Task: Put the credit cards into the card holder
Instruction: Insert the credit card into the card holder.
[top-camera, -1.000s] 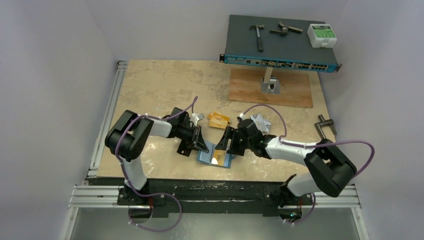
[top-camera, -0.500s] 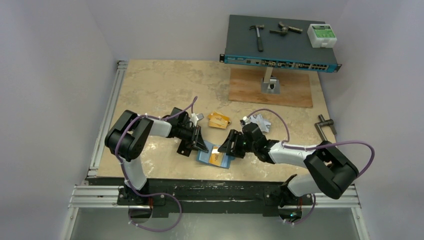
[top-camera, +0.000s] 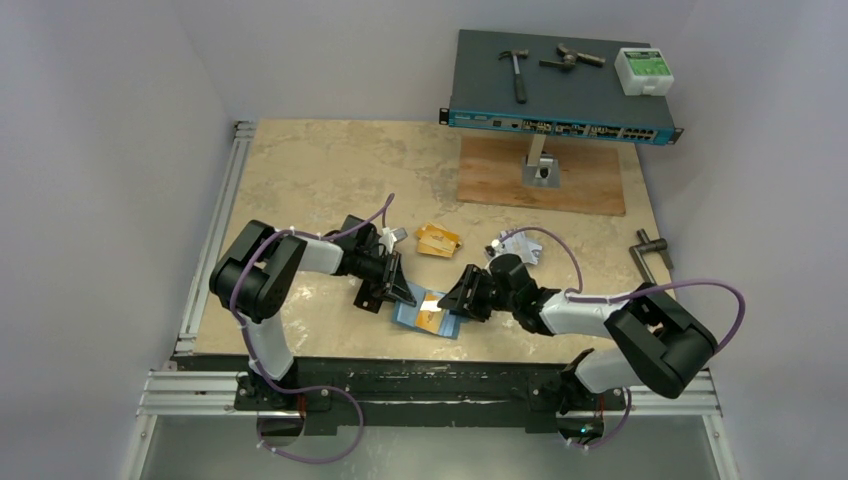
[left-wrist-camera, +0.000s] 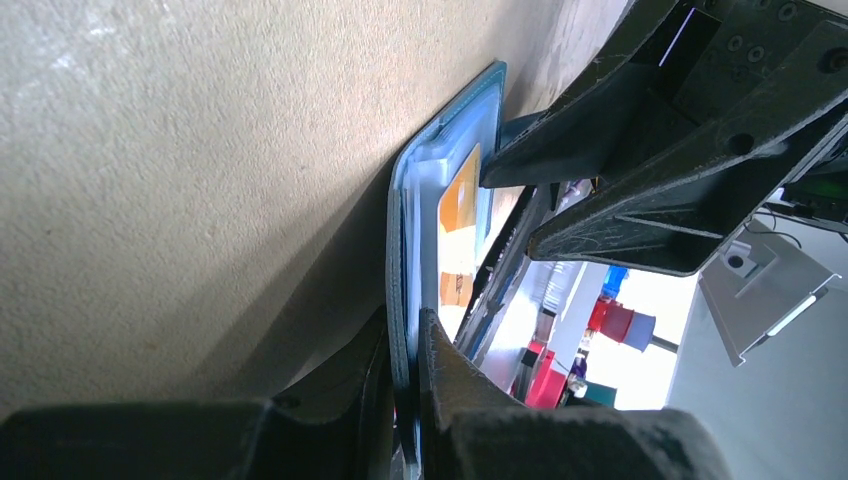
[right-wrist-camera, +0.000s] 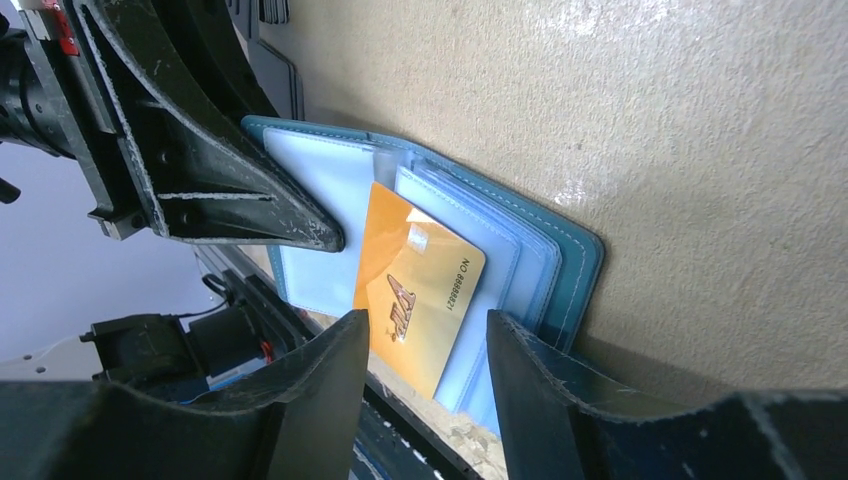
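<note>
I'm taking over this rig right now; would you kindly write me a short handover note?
Left end effector: shut on the edge of the card holder, which lies open on the table.
Right end effector: jaws apart astride one orange card; contact unclear.
Done: that card lies on the pale pockets, not yet in one.
Left: seat it in a pocket, then load the orange stack and the silver-white cards lying beyond the holder.

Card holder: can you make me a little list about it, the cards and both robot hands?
card holder: open on the table
orange card: lying on its inner pockets
left gripper: shut on the holder's edge
right gripper: straddles the orange card, grip unclear
spare orange cards: on table behind holder
</note>
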